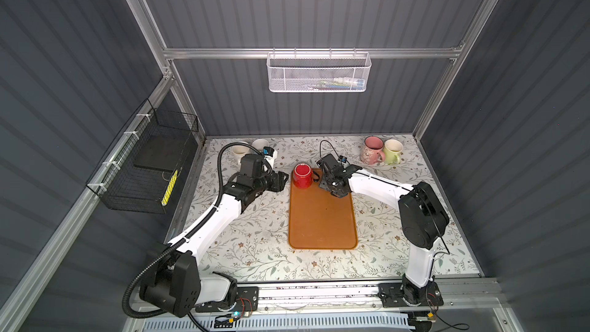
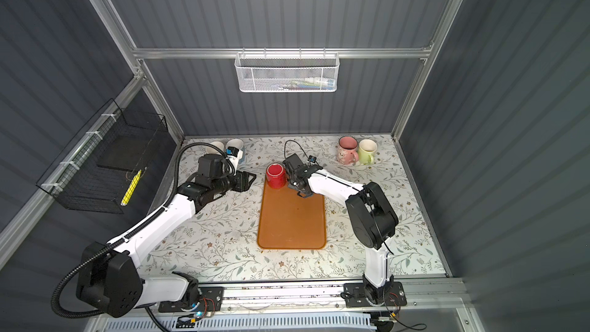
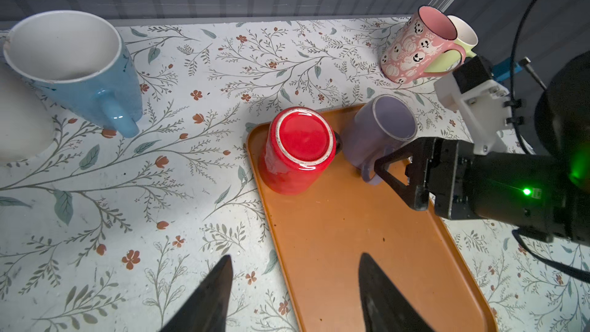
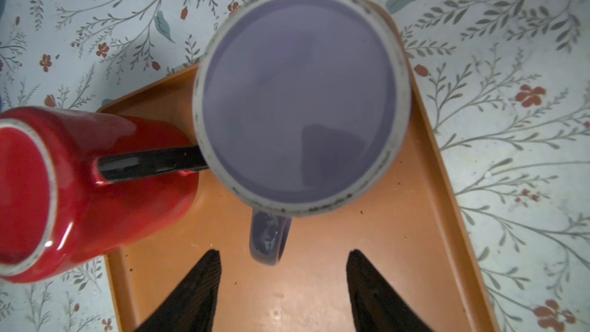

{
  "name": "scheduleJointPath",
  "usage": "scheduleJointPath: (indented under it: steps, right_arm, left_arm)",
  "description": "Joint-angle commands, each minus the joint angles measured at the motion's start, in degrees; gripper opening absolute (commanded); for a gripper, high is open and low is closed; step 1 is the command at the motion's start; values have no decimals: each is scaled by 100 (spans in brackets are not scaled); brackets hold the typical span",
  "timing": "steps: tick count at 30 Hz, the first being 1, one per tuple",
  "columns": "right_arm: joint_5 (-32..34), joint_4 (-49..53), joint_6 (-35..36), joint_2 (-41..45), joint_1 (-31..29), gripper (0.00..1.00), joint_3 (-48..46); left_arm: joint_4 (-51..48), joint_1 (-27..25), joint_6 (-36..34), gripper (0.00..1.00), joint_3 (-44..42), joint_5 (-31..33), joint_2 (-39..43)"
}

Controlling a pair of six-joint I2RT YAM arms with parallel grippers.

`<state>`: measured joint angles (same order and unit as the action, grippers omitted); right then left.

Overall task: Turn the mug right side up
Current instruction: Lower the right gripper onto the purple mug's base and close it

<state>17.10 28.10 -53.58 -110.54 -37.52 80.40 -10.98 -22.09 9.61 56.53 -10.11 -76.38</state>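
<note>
red mug (image 1: 302,175) base-up at tray's (image 1: 322,218) far left corner. purple mug (image 4: 300,100) beside it at far right corner, can't tell which way up. right gripper (image 4: 282,255) open at purple mug's handle. left gripper (image 3: 296,256) open, empty, near red mug.

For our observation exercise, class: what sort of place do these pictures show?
Likely a robot test cell, not a kitchen: left arm and right arm bolted to a rail, aluminium frame, purple mug staged on an orange tray.

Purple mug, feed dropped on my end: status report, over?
Left gripper open, clear. Right gripper open by the handle, not gripping. Purple mug base-up on tray. Red mug close alongside.
</note>
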Motion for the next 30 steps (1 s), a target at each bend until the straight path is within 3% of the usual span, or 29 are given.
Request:
scheduleJointPath:
  steps: [1, 13, 19, 25, 30]
  right_arm:
    - [323, 205, 94, -104, -28, 65, 87]
    - [652, 378, 685, 344, 15, 63, -496]
    - [-694, -297, 1850, 619, 307, 63, -873]
    - [-1632, -352, 2872, 563, 574, 62, -717]
    - [-1498, -61, 2738, 196, 619, 61, -336]
  left_arm:
    - [-100, 55, -38, 63, -63, -85, 54]
    - [0, 73, 41, 62, -39, -284, -69]
    - [18, 73, 79, 62, -28, -353, -98]
    - [-2, 73, 94, 62, -52, -363, -79]
    - [0, 73, 112, 62, -93, -321, -61]
